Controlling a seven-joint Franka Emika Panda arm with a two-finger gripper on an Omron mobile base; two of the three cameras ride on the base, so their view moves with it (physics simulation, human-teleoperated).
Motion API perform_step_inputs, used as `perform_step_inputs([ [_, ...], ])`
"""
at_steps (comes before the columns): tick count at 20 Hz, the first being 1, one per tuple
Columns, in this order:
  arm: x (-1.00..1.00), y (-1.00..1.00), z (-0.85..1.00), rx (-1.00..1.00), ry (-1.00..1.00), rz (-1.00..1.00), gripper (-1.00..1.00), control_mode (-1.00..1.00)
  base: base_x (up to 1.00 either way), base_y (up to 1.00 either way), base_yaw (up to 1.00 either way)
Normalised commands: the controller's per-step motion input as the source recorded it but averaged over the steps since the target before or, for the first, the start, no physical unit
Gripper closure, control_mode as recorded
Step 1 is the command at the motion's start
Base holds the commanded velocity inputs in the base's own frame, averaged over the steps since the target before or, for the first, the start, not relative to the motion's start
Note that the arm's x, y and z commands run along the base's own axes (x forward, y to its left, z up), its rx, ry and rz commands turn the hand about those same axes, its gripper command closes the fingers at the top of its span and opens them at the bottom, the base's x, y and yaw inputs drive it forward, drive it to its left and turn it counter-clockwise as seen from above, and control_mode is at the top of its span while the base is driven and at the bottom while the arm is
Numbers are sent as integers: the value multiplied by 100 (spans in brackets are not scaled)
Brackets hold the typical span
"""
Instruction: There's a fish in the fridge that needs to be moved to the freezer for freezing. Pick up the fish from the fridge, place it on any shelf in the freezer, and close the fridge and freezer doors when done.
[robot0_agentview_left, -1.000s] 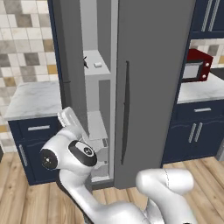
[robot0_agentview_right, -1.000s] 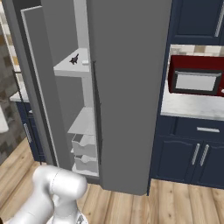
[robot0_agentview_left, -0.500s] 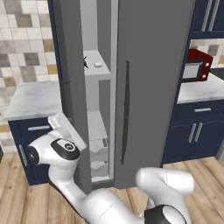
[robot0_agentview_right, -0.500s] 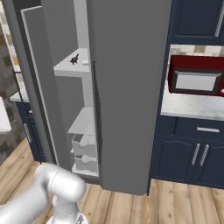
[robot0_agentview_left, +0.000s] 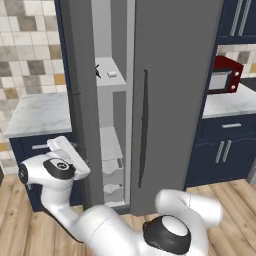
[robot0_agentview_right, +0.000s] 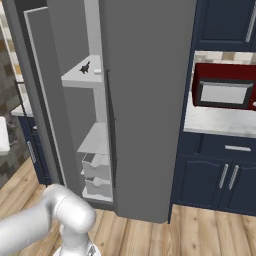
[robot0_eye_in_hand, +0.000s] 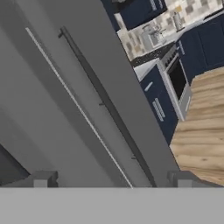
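The freezer (robot0_agentview_left: 112, 130) stands open, its narrow grey door (robot0_agentview_left: 80, 100) swung out to the left. A small dark fish (robot0_agentview_left: 98, 71) lies on the freezer's upper shelf, also seen in the right base view (robot0_agentview_right: 85, 67). The wider fridge door (robot0_agentview_left: 175, 100) is closed, its dark bar handle (robot0_agentview_left: 144, 130) upright. My arm's wrist (robot0_agentview_left: 59, 169) sits low on the left, outside the freezer door. In the hand view my gripper (robot0_eye_in_hand: 111, 180) is open and empty, facing that door's outer face and its slim dark handle (robot0_eye_in_hand: 103, 103).
A small white item (robot0_agentview_left: 112, 73) lies beside the fish. White drawers (robot0_agentview_right: 97, 175) fill the freezer's bottom. A marble counter (robot0_agentview_left: 37, 112) on navy cabinets is left of the unit. A red microwave (robot0_agentview_right: 225, 92) stands on the right counter. Below is a wooden floor (robot0_agentview_right: 210, 232).
The arm has swung left and lower, from in front of the freezer opening to outside the open freezer door. The doors and the fish have not moved.
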Motion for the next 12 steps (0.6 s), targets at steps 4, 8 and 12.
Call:
perform_step_inputs([
  [4, 28, 0, -43, -2, -13, -9, -100, -100, 0, 0, 0],
  [8, 57, 0, -51, -1, -13, -6, -100, -100, 0, 0, 0],
  [12, 72, 0, -28, -1, -4, -4, -100, -100, 0, 0, 0],
])
